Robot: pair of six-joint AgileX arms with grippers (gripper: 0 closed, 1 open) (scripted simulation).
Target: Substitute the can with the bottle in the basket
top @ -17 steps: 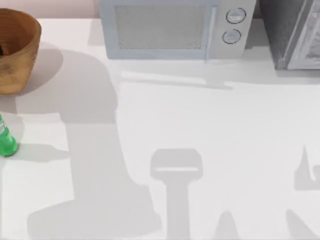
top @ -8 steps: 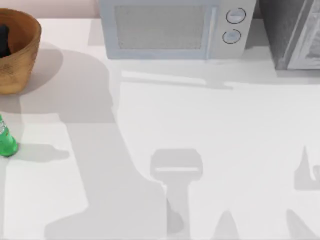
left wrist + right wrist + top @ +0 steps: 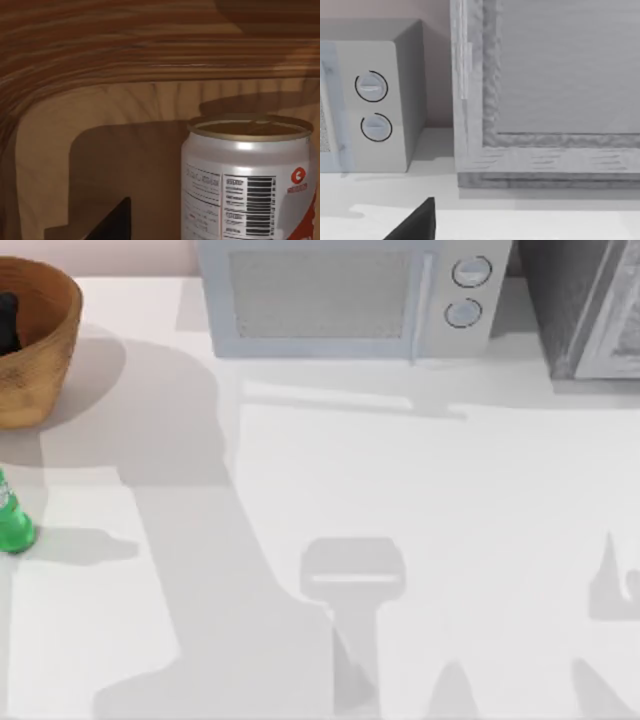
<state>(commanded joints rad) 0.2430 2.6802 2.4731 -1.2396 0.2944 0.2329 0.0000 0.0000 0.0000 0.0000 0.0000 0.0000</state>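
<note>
Two appliances line the back of the white table point(image 3: 420, 500): a pale microwave point(image 3: 345, 295) with two round dials, and a grey cabinet-like unit point(image 3: 585, 305) at the right corner. A pinkish wall runs behind them. Long arm shadows cross the tabletop. My left gripper point(image 3: 8, 322) is down inside the basket point(image 3: 45, 360) at the far left; the left wrist view has the can point(image 3: 250, 180) upright on the basket floor, close by. Can't tell how those fingers stand. Bottle point(image 3: 12, 518) stands on the table near the left edge, in front of the basket. Right arm is parked facing the grey unit; its fingers I can't tell either.
</note>
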